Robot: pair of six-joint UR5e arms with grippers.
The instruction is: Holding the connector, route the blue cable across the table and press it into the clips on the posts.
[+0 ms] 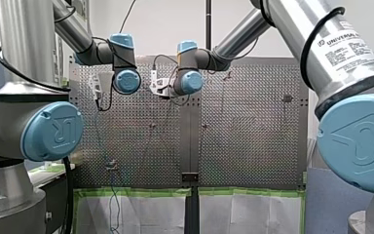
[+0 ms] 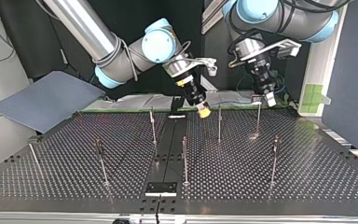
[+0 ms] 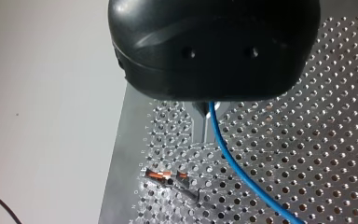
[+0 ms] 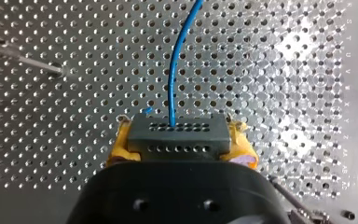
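L: my left gripper (image 3: 207, 109) pinched shut on the blue cable (image 3: 235, 163), likely as a guide keeping it taut | R: my right gripper (image 4: 179, 140), at its 11 o'clock in front view, clamped the connector (image 4: 177, 126) between yellow pads (image 4: 121, 144) to lead the run | posts (image 2: 219, 123) stood at 6 o'clock in top view; routing judged barely begun

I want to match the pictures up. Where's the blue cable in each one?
Front view: blue cable, a thin line down the left of the perforated table.
Top view: too thin to make out.
Left wrist view: comes out of my left gripper.
Right wrist view: runs ahead out of the connector.
Shared landmark: the perforated table.
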